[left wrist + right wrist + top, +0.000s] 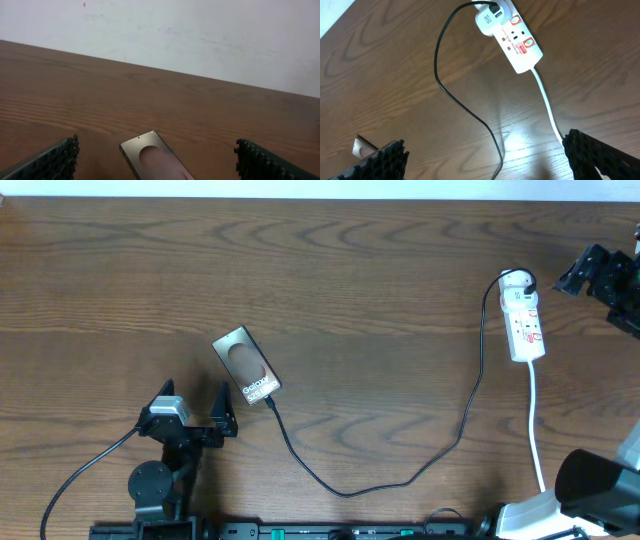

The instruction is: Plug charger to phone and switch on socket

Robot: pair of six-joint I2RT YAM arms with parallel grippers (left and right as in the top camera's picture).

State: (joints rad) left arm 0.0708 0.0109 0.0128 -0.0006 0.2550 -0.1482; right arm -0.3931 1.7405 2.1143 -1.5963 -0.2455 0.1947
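Note:
The grey-brown phone (247, 365) lies flat and slanted on the wooden table, its dark oval mark facing up. The black charger cable (345, 492) meets the phone's lower end, loops across the table and rises to a white adapter (517, 280) plugged into the top of the socket (526, 325), a white power strip. My left gripper (194, 396) is open just below and left of the phone, and the phone (156, 161) shows between its fingers (52, 161). My right gripper (590, 272) is open to the right of the socket (519, 39), holding nothing.
The strip's white cord (537, 430) runs down towards the table's front edge. The right arm's base (590, 480) stands at the front right, the left arm's base (155, 485) at the front left. A pale wall (200, 30) rises behind the far table edge.

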